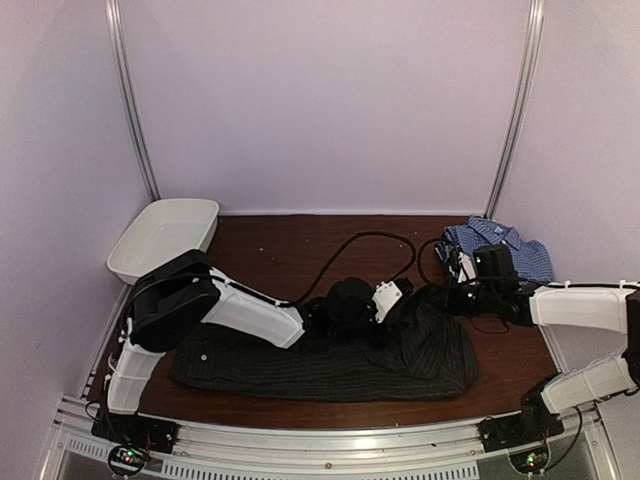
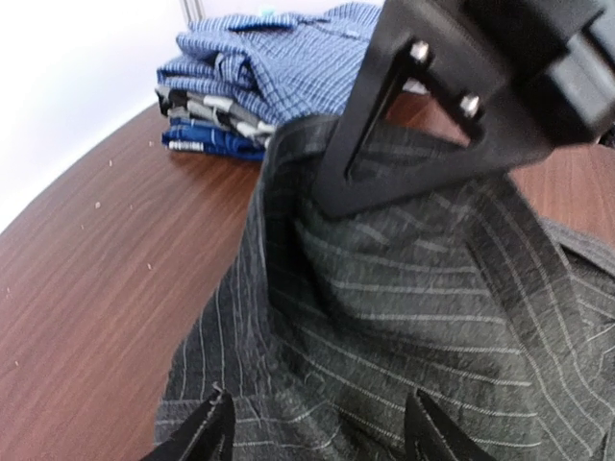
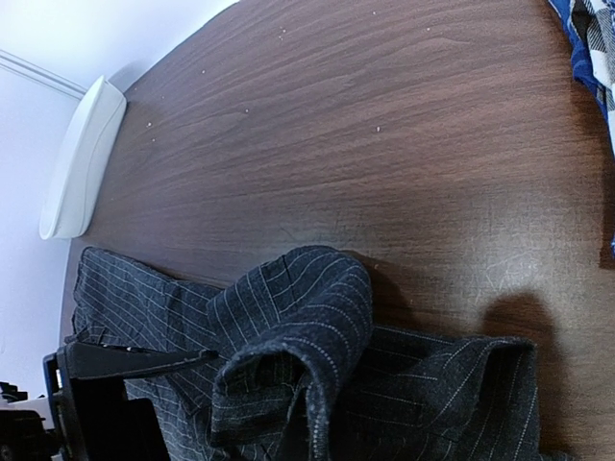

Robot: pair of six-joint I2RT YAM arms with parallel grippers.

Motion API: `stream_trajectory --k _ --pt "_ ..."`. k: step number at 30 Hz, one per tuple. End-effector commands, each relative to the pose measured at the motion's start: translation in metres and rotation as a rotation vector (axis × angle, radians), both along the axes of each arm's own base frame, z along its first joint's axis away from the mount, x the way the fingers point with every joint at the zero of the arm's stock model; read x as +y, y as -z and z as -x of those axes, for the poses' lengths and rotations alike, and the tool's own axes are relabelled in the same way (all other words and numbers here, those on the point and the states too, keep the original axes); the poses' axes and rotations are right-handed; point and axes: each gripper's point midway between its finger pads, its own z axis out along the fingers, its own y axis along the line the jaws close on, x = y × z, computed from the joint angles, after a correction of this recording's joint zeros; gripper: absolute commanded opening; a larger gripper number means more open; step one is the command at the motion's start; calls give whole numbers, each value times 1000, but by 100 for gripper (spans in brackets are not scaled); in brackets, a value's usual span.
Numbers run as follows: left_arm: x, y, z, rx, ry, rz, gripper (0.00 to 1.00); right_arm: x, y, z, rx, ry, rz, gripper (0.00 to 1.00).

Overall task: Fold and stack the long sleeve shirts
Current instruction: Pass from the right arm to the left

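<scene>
The black pinstripe shirt [image 1: 330,365] lies spread across the front of the brown table [image 1: 290,250]. Its right end is lifted into a raised fold [image 3: 307,327]. My right gripper [image 1: 457,292] is shut on that fold, and one of its black fingers [image 2: 384,144] shows pinching the cloth in the left wrist view. My left gripper [image 2: 322,427] hangs open just above the shirt's middle [image 2: 404,317], its fingertips apart with nothing between them. The blue-and-white check shirt [image 1: 500,250] lies folded at the back right, on top of a small pile [image 2: 269,67].
A white oval tub [image 1: 165,235] stands at the back left, seen also as the tub's rim [image 3: 82,158] in the right wrist view. A black cable [image 1: 370,240] loops over the table's middle. Pale walls close in the back and both sides.
</scene>
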Motion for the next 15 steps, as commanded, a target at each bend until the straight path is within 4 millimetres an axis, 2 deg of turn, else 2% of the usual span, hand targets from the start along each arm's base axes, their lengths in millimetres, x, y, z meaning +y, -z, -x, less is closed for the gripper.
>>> stream_trajectory --k 1,5,7,13,15 --pt "-1 13 -6 35 -51 -10 61 -3 -5 0 -23 5 -7 0" --pt "2 24 -5 66 -63 -23 61 -3 -7 0 -28 6 -6 0" --pt "3 27 -4 78 -63 -16 58 -3 -7 0 -29 4 -8 0" --pt "6 17 -1 80 -54 6 27 -4 -6 0 -28 7 -4 0" --pt "8 8 0 65 -46 1 12 -5 -5 0 -27 9 2 0"
